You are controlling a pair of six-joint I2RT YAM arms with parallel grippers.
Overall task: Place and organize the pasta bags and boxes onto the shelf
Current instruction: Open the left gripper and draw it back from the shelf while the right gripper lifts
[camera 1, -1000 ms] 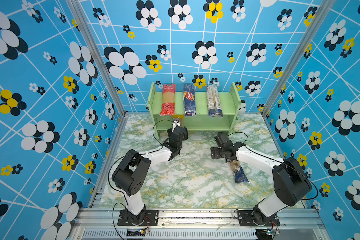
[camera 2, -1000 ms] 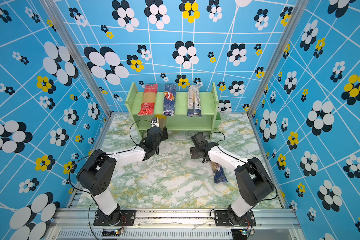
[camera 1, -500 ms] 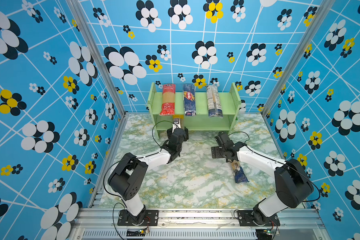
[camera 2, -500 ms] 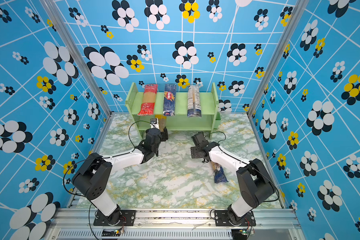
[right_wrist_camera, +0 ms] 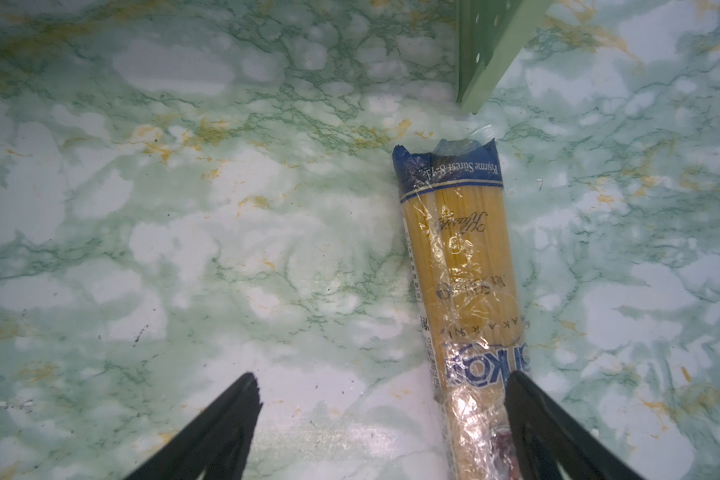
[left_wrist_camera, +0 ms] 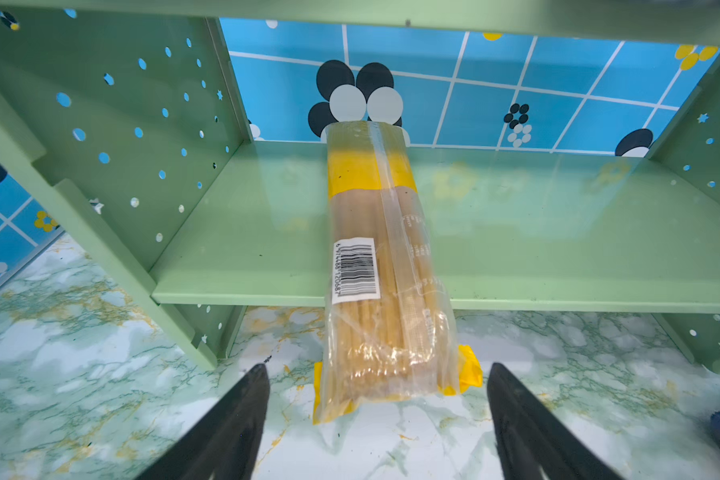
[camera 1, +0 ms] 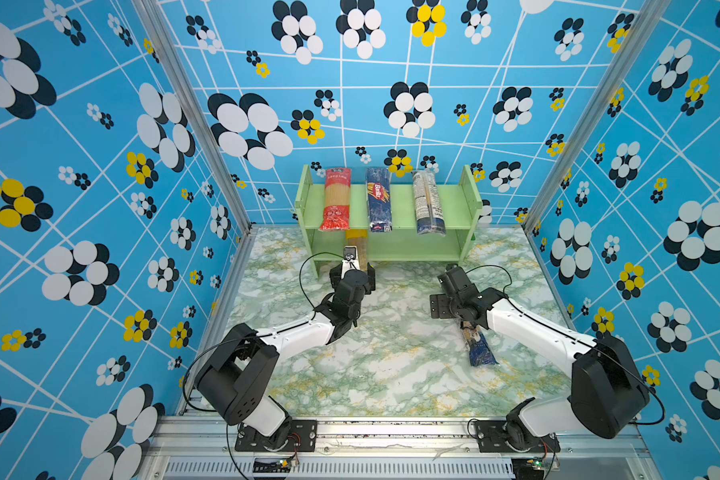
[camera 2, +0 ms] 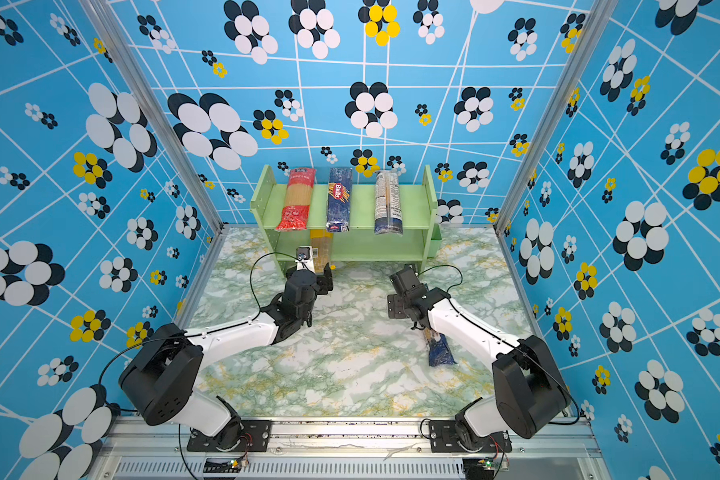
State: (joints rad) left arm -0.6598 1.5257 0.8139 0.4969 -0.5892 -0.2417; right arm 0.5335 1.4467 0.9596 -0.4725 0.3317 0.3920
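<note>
The yellow bag [left_wrist_camera: 375, 266] lies lengthwise on the lower tier of the shelf [camera 1: 454, 203], towards that tier's left end. Its far end reaches the back edge. Its near end, with the barcode label facing up, sticks out over the front edge above the counter [camera 1: 391, 353]. On the upper tier three packs lie side by side, apart from one another and each overhanging the front edge a little: the red bag [camera 1: 336, 199], the Barilla [camera 1: 378, 199] and the white-label pack [camera 1: 428, 203]. The blue-end bag [right_wrist_camera: 462, 266] lies flat on the counter on the right, just in front of the shelf, one end pointing at the shelf's right foot.

The left hand [left_wrist_camera: 377, 370] sits at the yellow bag's near end with its fingers spread wide on either side, gripping nothing. The right hand [right_wrist_camera: 382, 376] hangs over the blue-end bag, fingers wide apart and empty. The bag runs close along one finger; I cannot tell whether they touch.

A small green cup [camera 2: 435, 245] hangs on the shelf's right side panel.
</note>
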